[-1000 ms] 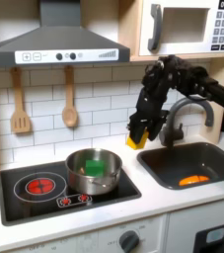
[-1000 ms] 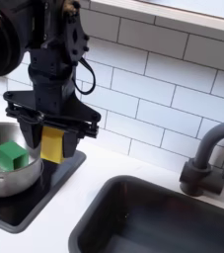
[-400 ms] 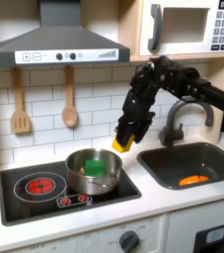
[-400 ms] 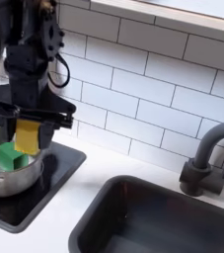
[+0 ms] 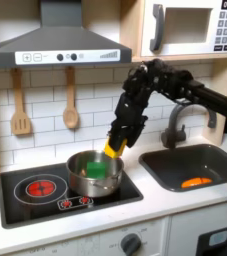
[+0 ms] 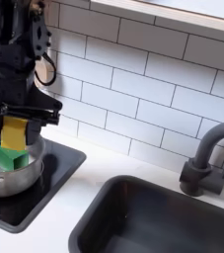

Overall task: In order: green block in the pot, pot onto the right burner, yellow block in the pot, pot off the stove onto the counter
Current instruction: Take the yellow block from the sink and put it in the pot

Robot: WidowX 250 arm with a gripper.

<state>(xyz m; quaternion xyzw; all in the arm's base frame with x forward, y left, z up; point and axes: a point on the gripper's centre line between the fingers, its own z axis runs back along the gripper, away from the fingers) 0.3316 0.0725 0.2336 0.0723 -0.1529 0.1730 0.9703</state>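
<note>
Fingers (image 6: 5,131) of the gripper (image 6: 17,129) are clamping the yellow block (image 6: 18,133) between them, holding it just above the pot's rim in the second exterior view.

Nearest the camera in the first exterior view, the pale counter (image 5: 175,203) is running along the front, with the black stove (image 5: 25,200) set into it. The pot (image 5: 83,178) is sitting on the burner at the first exterior view's right of the stove, and the green block (image 5: 98,171) is lying inside it (roughly in the middle). Beyond the stove, at the first exterior view's right, the dark sink (image 5: 213,162) is holding a flat orange piece (image 5: 196,182), and the faucet (image 5: 175,124) is arching behind it. Farther back, two wooden utensils (image 5: 71,109) are hanging on the tiled wall.

Judging from this, the carry is nearly done and the release is what is coming. The risk is in the aim: the yellow block is hanging close to the pot's near edge rather than over its middle, so letting go here could be clipping the rim and sending the block bouncing onto the stove. Dropping from too high could also be landing it on the green block and tipping it out, since the pot is shallow. A lower, more centred release would be avoiding both.
</note>
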